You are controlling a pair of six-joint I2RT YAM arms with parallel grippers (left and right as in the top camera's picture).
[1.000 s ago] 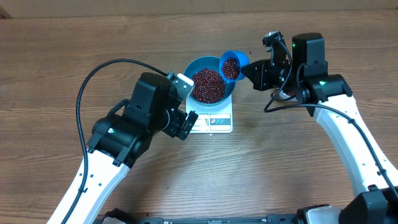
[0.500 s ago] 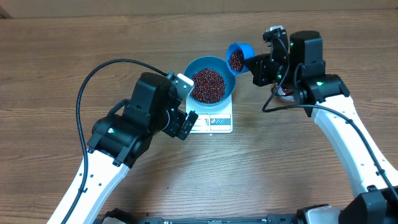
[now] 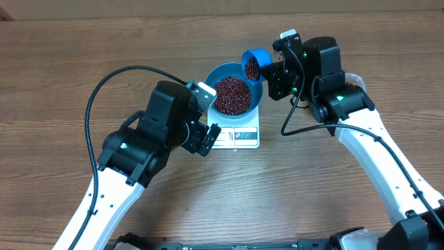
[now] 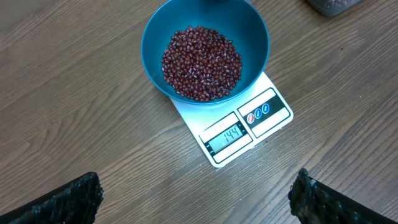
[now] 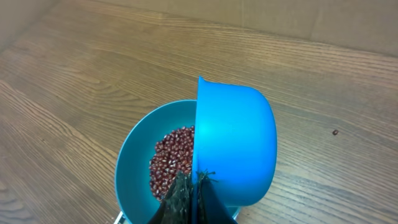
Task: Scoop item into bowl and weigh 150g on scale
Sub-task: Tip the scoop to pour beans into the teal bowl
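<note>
The blue bowl (image 3: 216,75) stands on the white scale (image 3: 240,135) and holds a heap of red-brown beans (image 3: 231,95). In the left wrist view the scale (image 4: 264,112) shows 144 under the bowl (image 4: 254,38) and its beans (image 4: 201,62). My right gripper (image 3: 272,75) is shut on the rim of a small blue scoop (image 3: 253,64). The scoop is tipped on its side over the bowl's far right rim, with beans (image 3: 252,69) inside. The right wrist view shows the scoop (image 5: 239,143) above the bowl (image 5: 127,162). My left gripper (image 4: 199,196) hangs open and empty before the scale.
A clear tub (image 4: 333,5) with beans peeks in at the top right of the left wrist view. A black cable (image 3: 104,87) loops over the table to the left of my left arm. Bare wood surrounds the scale.
The right gripper lifted the scoop off the bowl's right rim, tipped it further onto its side, then shifted it left to the rim again. The left arm has stayed still.
</note>
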